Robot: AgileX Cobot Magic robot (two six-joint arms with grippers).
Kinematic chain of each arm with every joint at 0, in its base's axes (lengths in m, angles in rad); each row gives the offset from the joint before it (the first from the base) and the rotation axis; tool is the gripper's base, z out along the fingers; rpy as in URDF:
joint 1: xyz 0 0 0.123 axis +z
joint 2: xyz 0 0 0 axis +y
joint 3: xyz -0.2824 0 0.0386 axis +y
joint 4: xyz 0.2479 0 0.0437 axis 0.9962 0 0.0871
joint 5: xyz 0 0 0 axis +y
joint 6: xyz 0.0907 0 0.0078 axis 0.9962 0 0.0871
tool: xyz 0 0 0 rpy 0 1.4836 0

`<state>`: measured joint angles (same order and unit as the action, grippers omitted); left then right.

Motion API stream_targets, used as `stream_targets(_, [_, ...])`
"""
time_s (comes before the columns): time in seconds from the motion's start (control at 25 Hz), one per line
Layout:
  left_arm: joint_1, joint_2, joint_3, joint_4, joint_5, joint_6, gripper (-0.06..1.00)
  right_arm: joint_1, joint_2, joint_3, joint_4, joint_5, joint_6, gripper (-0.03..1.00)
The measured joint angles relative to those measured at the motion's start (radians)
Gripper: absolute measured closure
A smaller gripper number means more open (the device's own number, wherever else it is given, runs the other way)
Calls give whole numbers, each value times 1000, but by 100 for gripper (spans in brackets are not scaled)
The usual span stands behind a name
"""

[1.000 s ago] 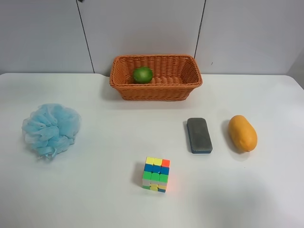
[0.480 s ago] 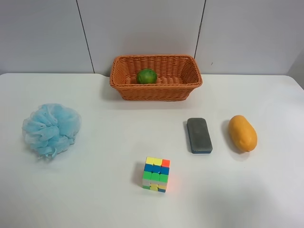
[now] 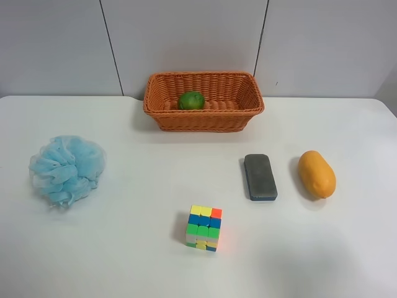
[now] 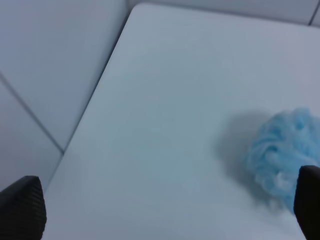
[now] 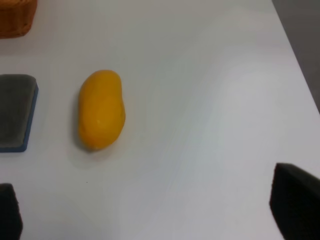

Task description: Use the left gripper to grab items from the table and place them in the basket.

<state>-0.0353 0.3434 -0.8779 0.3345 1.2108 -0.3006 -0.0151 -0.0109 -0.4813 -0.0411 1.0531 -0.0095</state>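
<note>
The green lime [image 3: 191,100] lies inside the orange-brown wicker basket [image 3: 205,121] at the back of the white table [image 3: 136,192]. The light-blue pouf [image 3: 67,169], the puzzle cube [image 3: 204,228], the grey eraser [image 3: 260,176] and the mango [image 3: 316,174] lie on the table. No arm shows in the exterior high view. My left gripper [image 4: 165,212] is open and empty, with the pouf [image 4: 287,155] well below the fingertips [image 4: 310,200]. My right gripper [image 5: 150,212] is open and empty, short of the mango [image 5: 100,109] and eraser [image 5: 15,111].
The left wrist view shows the table's edge [image 4: 95,90] with grey panels beyond it. The right wrist view shows the table's other edge [image 5: 295,60] and a corner of the basket [image 5: 15,17]. A grey panelled wall [image 3: 186,37] stands behind the basket.
The lime has rolled a little to the right inside the basket and come to rest. Nothing else on the table has moved.
</note>
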Motion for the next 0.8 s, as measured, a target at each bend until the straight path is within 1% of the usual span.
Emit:
stream_targets(0.08, [66, -71, 64, -73, -4, 47, -5, 0, 0, 0, 0, 0, 0, -3])
stream_targets(0.16, [98, -152, 140, -139, -36, 91, -5, 0, 0, 0, 0, 0, 0, -3])
stream_targets(0.24, [106, -225, 210, -201, -88, 117, -5, 0, 0, 0, 0, 0, 0, -3])
stream_targets(0.32, [109, -300, 282, -240, -134, 137, -5, 0, 0, 0, 0, 0, 0, -3])
stream_targets(0.44, [109, -345, 352, -277, -145, 157, -5, 0, 0, 0, 0, 0, 0, -3])
stream_targets(0.52, [109, -345, 365, -298, -142, 170, -5, 0, 0, 0, 0, 0, 0, -3])
stream_targets(0.8, [109, -349, 367, -296, -145, 179, -5, 0, 0, 0, 0, 0, 0, -3])
